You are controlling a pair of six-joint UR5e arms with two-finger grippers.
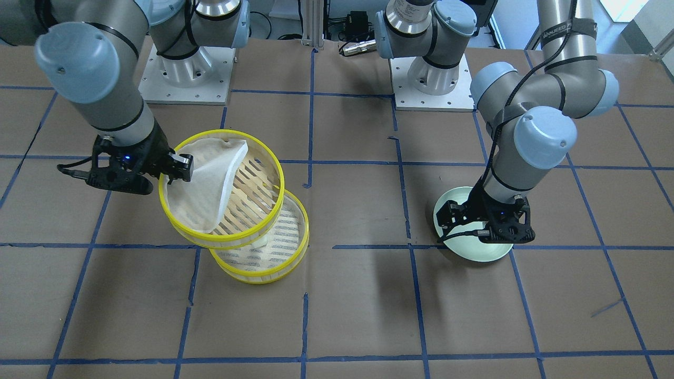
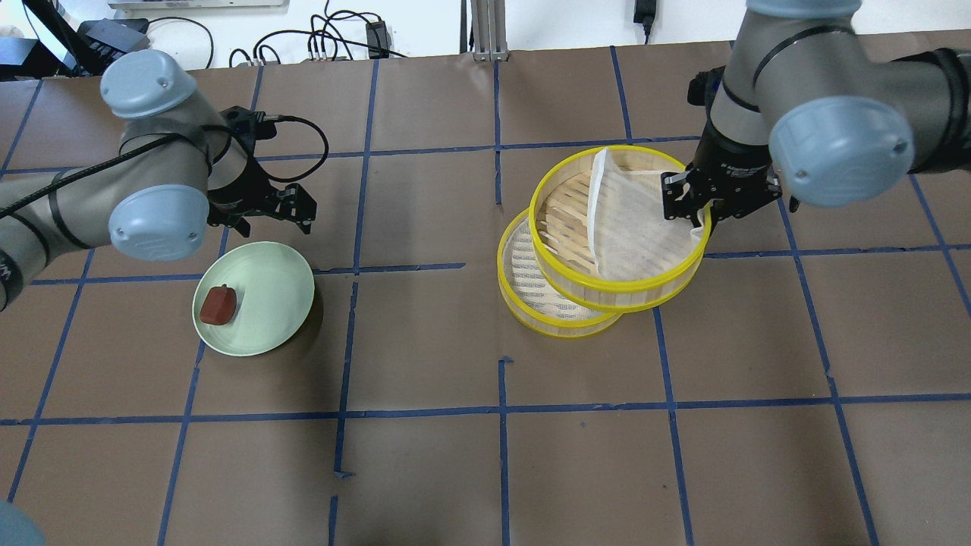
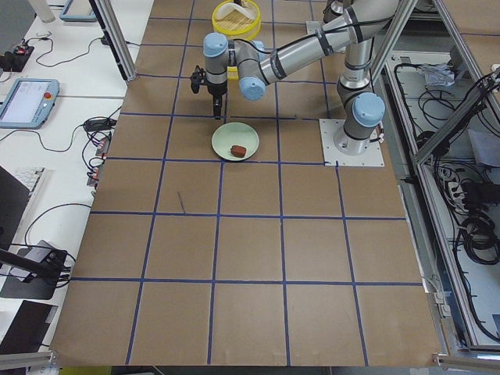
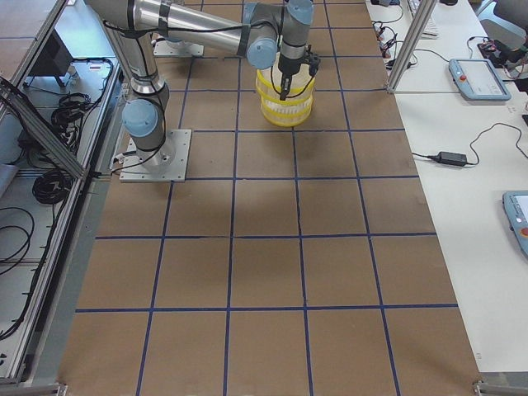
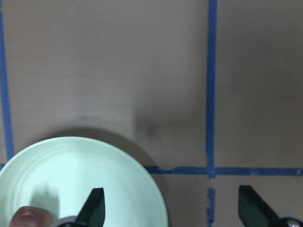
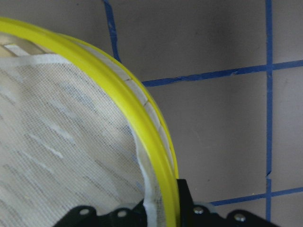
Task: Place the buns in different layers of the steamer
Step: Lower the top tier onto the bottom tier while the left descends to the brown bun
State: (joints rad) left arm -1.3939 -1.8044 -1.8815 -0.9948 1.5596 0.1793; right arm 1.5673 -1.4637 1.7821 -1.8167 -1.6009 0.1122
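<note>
The dark reddish-brown bun [image 2: 218,305] lies on the pale green plate [image 2: 281,280]. My left gripper [image 2: 274,214] hangs open and empty over the plate's far edge, its fingers [image 5: 94,205] wide apart. My right gripper [image 2: 694,208] is shut on the rim of the upper steamer tray [image 2: 622,284] and holds it tilted and offset above the lower tray [image 2: 531,315]. The upper tray's white liner [image 2: 630,220] is folded over, baring the slats. A pale lump [image 1: 258,242] shows in the gap between the trays; I cannot tell whether it is the white bun.
The table is brown paper with blue tape lines [image 2: 501,409]. The arm bases [image 1: 187,73] stand at the robot's side. Cables and a power unit [image 2: 372,34] lie beyond the far edge.
</note>
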